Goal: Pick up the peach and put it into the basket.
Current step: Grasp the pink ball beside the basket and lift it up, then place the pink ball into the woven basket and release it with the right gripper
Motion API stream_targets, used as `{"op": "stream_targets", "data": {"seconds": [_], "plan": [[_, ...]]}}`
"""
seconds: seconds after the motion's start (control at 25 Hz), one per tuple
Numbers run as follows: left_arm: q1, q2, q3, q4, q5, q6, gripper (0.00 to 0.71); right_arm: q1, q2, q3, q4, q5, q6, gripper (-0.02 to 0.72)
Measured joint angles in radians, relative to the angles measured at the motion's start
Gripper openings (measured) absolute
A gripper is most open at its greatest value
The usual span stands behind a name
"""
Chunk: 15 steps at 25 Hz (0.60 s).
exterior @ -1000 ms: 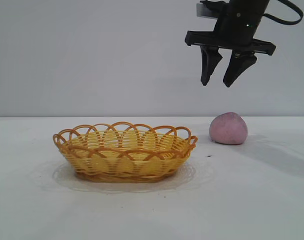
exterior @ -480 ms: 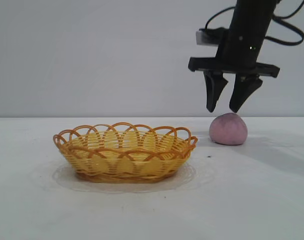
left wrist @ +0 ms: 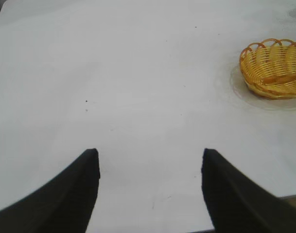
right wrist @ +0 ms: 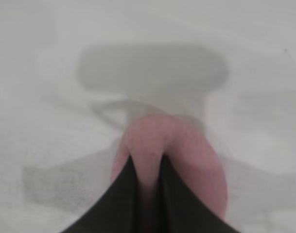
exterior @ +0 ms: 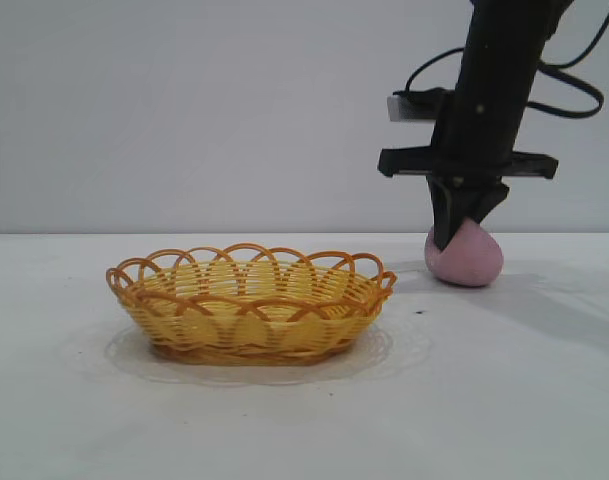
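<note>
Since the earlier frames the right gripper [exterior: 458, 232] has dropped from well above the peach [exterior: 471, 258] onto its top, its fingers drawn in from a wide gap to pinch a ridge of the soft pink flesh. The peach, a matte rounded lump, rests on the white table [exterior: 524, 400], apart from the yellow-orange woven basket [exterior: 250, 303] with its looped rim. Left gripper [left wrist: 150, 187] hangs half spread and empty above bare tabletop; plain pale wall behind.
</note>
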Motion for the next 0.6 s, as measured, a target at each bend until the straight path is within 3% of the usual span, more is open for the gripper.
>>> {"op": "stream_targets", "data": {"seconds": [0.12,0.36,0.6], "plan": [[0.008,0.0,0.0,0.0,0.0,0.0,0.403,0.081,-0.022,0.0,0.07,0.074,-0.056,0.0],[0.008,0.0,0.0,0.0,0.0,0.0,0.403,0.214,0.017,0.0,0.094,0.096,-0.073,0.0],[0.008,0.0,0.0,0.0,0.0,0.0,0.403,0.251,0.121,0.0,0.094,0.081,-0.079,0.0]]}}
